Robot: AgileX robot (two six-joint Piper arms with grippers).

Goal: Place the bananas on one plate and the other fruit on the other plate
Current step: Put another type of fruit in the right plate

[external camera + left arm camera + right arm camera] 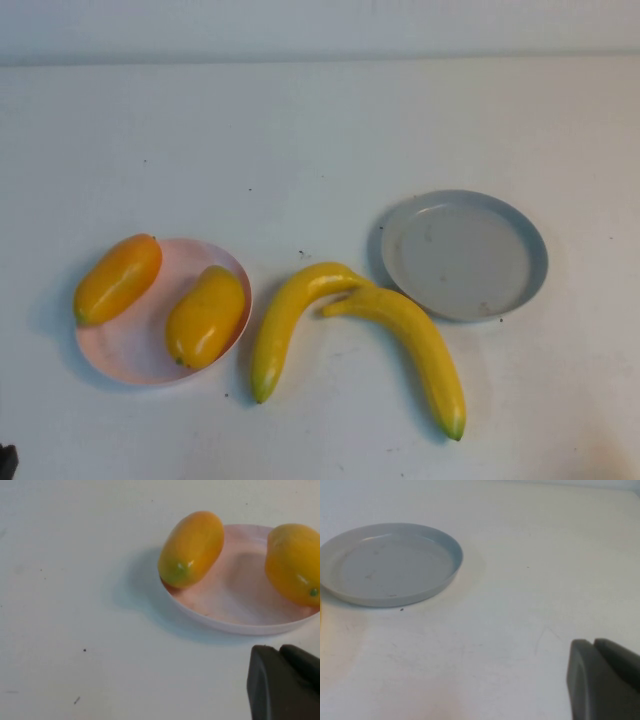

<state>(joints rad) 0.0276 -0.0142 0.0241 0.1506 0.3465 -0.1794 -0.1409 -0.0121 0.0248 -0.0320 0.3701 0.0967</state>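
While both arms sit withdrawn at the near edge of the counter (320,130), half of the sorting is already done. Two mangoes lie on the pink plate (150,360): the more orange mango (118,278) leans across the far-left rim, and the yellower mango (205,315) lies on the right half, overhanging the rim slightly. Neither banana has been placed. Both lie on the bare counter between the plates, their stem ends touching or nearly so to form an inverted V. Of the pair, the left banana (285,325) curves toward the pink plate without reaching it, and the right banana (415,345) runs along the near-left rim of the grey plate (465,255), touching it or just beside it. That plate holds nothing.

Only a dark corner of the left hand (285,682) shows in the left wrist view, near the pink plate; its fingers are pressed together and hold nothing. Likewise, the right hand (605,677) appears as a dark corner in the right wrist view, well apart from the grey plate, fingers together and empty.

Judged from this layout, the banana step comes next. The right arm is nearer: its hand must spread, descend over the middle of the right banana, pinch across its narrow width, and carry it onto the grey plate.
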